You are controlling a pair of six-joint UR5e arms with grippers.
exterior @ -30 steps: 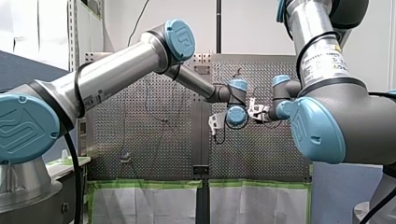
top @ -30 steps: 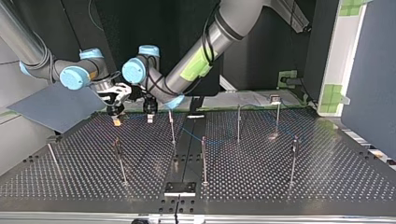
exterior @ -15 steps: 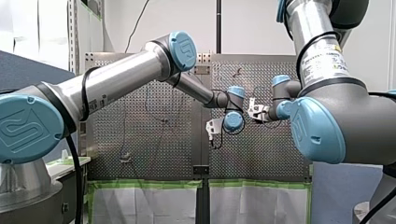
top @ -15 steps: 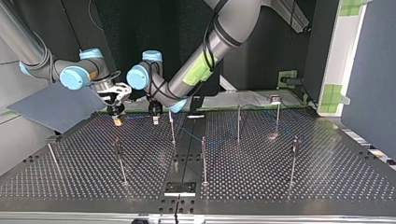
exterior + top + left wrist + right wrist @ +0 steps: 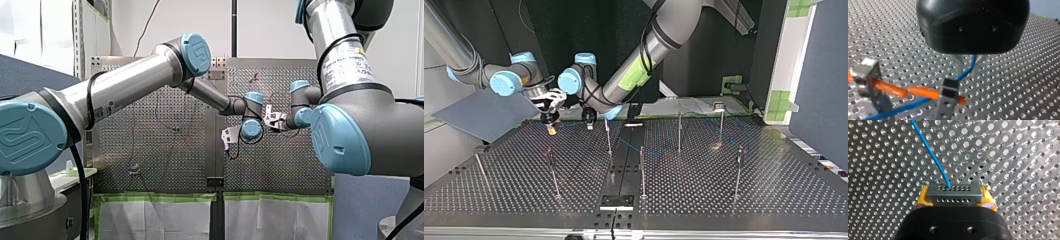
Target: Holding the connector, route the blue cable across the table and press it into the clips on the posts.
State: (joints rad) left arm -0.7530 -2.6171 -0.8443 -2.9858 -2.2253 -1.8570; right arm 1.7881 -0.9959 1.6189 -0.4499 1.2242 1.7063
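A: Front view?
B: Over the table [image 5: 150,150], the wrists hide the grip.
A: Top view?
B: My right gripper [image 5: 552,129] and my left gripper [image 5: 589,123] are near each other, too small to read. The blue cable [image 5: 656,150] shows faintly among the posts [image 5: 642,170].
A: Left wrist view?
B: The cable goes up under my left gripper. Clenched or not, I cannot tell.
A: Right wrist view?
B: The yellow pads [image 5: 921,200] clamp the connector [image 5: 953,192].

Left wrist view: blue cable [image 5: 963,73] disappears under left gripper [image 5: 967,65] housing, grip hidden. Orange pieces [image 5: 920,91] blurred, unidentifiable. Right wrist view: connector [image 5: 953,191] underside hidden by right gripper [image 5: 954,198]. Top view: clips [image 5: 719,106] on posts [image 5: 608,140] too small.
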